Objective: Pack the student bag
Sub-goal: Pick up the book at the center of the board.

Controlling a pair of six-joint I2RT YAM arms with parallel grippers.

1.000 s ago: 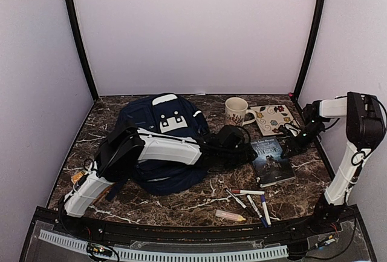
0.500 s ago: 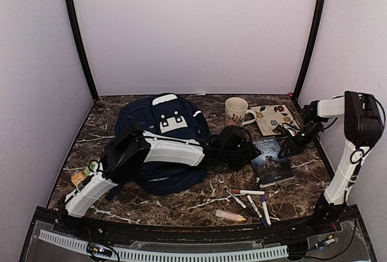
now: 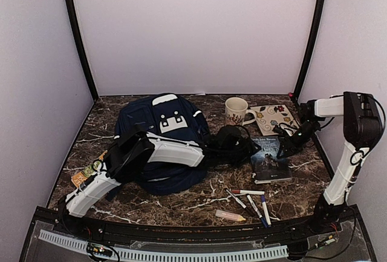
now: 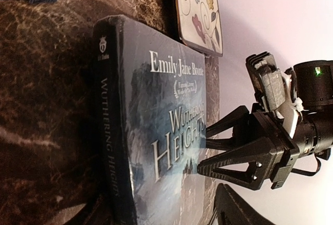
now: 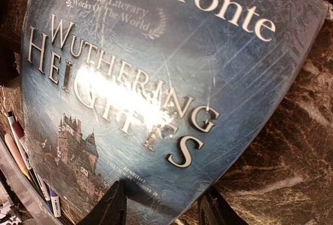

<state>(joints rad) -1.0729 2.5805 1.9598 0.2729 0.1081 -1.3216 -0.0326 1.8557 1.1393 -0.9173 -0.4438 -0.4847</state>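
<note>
Dark brown marble tabletop (image 3: 181,204), pale-veined. Bearing the student bag (image 3: 145,120) at rear left, a cream mug (image 3: 236,111) beside it, a flower-patterned pad (image 3: 273,118) (far right corner), a paperback (image 3: 270,164) lying flat, scattered markers (image 3: 248,192), a pinkish stick (image 3: 230,215) near front.

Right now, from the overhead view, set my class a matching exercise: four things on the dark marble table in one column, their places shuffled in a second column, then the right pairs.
Things
1. navy-blue fabric backpack
2. cream ceramic mug
3. dark-blue paperback book
4. pale peach stick

Places
A. nearest the front edge of the dark marble table
B. lying flat, cover up, right of centre
C. left half, the biggest thing
D. at the back, just left of the flower-patterned square tile

Pairs: 1-C, 2-D, 3-B, 4-A
</note>
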